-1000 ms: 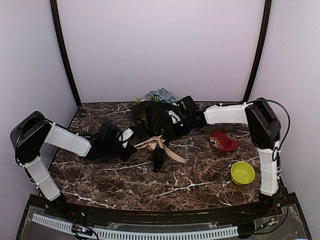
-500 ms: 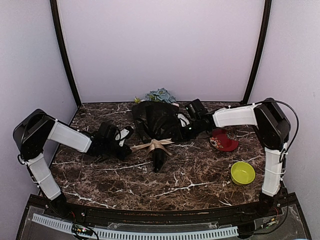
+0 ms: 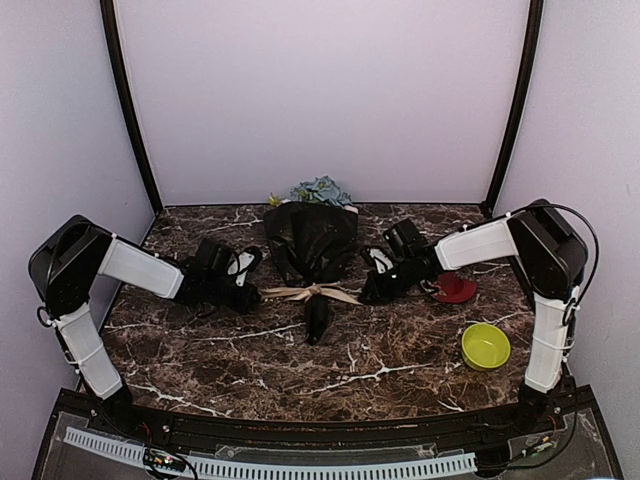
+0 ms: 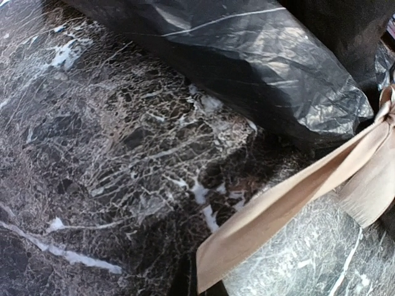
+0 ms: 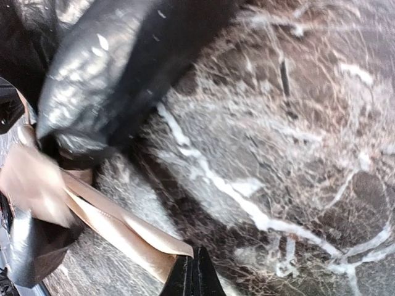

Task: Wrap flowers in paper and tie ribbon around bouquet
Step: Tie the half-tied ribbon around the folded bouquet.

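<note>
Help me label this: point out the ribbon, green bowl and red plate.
ribbon (image 3: 313,291), top view, on the knot.
bowl (image 3: 486,345), top view, on its bare inside.
plate (image 3: 460,291), top view, on its uncovered right part.

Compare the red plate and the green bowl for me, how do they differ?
The red plate is shallow; the green bowl is deeper. The plate is partly hidden by the right arm; the bowl shows fully. The plate sits farther back, the bowl nearer the front edge. Both are round, on the right side of the table.
</note>
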